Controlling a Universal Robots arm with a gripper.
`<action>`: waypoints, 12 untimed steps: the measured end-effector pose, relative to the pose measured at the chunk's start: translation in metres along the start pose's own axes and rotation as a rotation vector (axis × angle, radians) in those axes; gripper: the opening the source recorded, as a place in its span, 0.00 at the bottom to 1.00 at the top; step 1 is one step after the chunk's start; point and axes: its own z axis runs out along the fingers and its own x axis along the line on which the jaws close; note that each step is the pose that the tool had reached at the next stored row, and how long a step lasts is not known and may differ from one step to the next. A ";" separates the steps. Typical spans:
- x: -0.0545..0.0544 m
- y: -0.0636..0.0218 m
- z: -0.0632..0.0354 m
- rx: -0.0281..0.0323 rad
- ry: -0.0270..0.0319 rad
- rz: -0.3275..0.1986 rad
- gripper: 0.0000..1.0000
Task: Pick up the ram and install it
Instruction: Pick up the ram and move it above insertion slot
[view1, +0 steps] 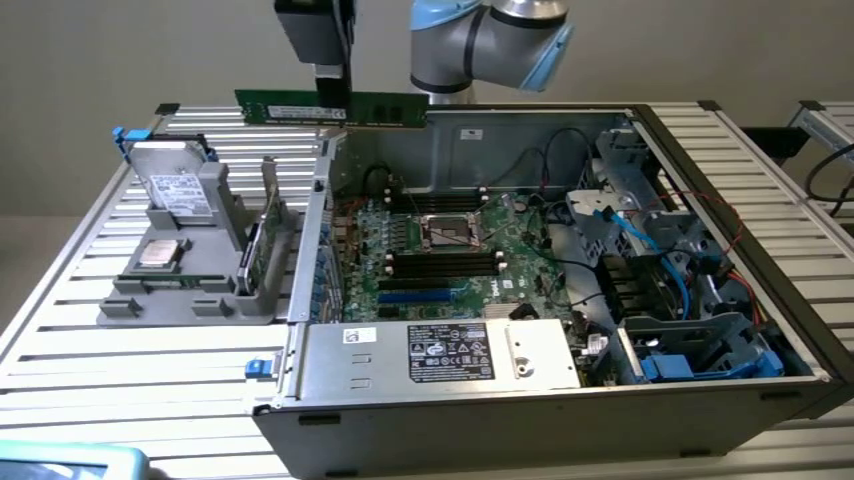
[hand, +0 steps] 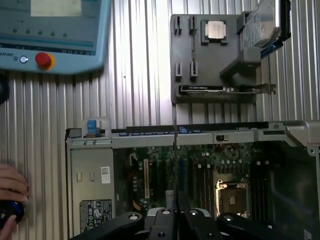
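Black two-fingered end effector (view1: 330, 92) clamped on the top edge of a thin green circuit-board ram stick (view1: 387, 110). The stick is level, its long edge horizontal, in the air above the open grey metal computer case (view1: 400, 420).

Exterior view:
- Ram stick at 11 o'clock from the silver processor socket (view1: 450, 231), well clear of the green motherboard (view1: 514, 215).
- Black memory slots (view1: 441, 262) just at 6 o'clock of the socket.
- Grey moulded parts tray (view1: 174, 300) at 9 o'clock of the case, on the ribbed aluminium counter (view1: 160, 400).
- Free air under the stick's lower edge.

Wrist view:
- Ram stick (hand: 175, 165) edge-on, a thin line over the case wall and board.
- A person's hand (hand: 10, 185) beside the case.
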 end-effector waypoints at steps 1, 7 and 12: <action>0.000 -0.0044 -0.0001 -0.0001 -0.0008 -0.001 0.13; -0.002 -0.0315 -0.0009 -0.0004 -0.0039 -0.006 0.13; -0.003 -0.0544 -0.0008 -0.0004 -0.0042 -0.007 0.13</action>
